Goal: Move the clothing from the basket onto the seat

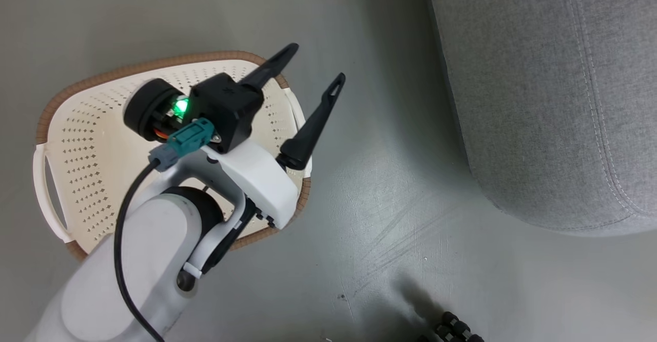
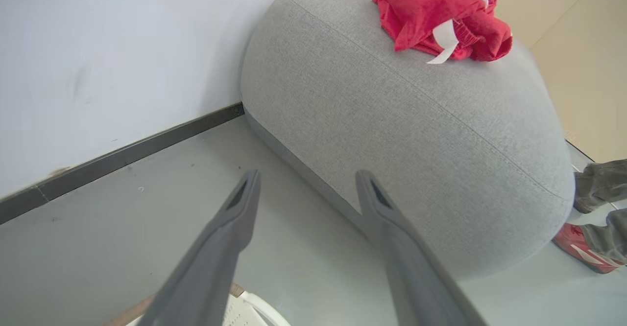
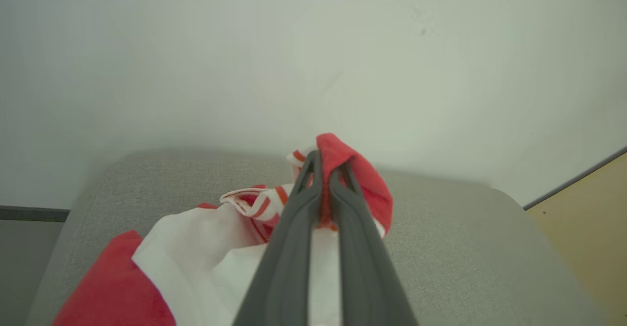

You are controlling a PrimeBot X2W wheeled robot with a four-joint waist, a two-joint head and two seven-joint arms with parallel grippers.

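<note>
2 fingers of the right gripper (image 3: 327,163), pressed together on a red fold of the clothing (image 3: 365,184). The held piece's long axis runs from the jaws down toward 7 o'clock in the right wrist view (white panel, red stripes, red hem). It trails over the seat (image 3: 465,238); contact cannot be told.

Judgement: release is the step in hand. The fabric hangs above the cushion, so the jaws need only part and then lift straight away.

1 left gripper (image 1: 315,63), fingers spread wide with nothing between them. It hovers over the basket (image 1: 149,63) and points toward 1 o'clock in the head view, well apart from the held piece. The right arm is plainly the nearer.

1 basket, no garment on the perforated floor where the arm leaves it visible.

1 red heap (image 2: 431,12) on the seat top, at 1 o'clock in the left wrist view, set back from the rounded edge. Whether it includes the held piece cannot be told.

Edges and room:
- The wall (image 3: 313,47) stands behind the seat at 12 o'clock.
- Open floor (image 1: 390,203) lies between basket and seat.
- 1 person's shoe (image 2: 583,250) sits at 4 o'clock, near the seat's end.
</note>
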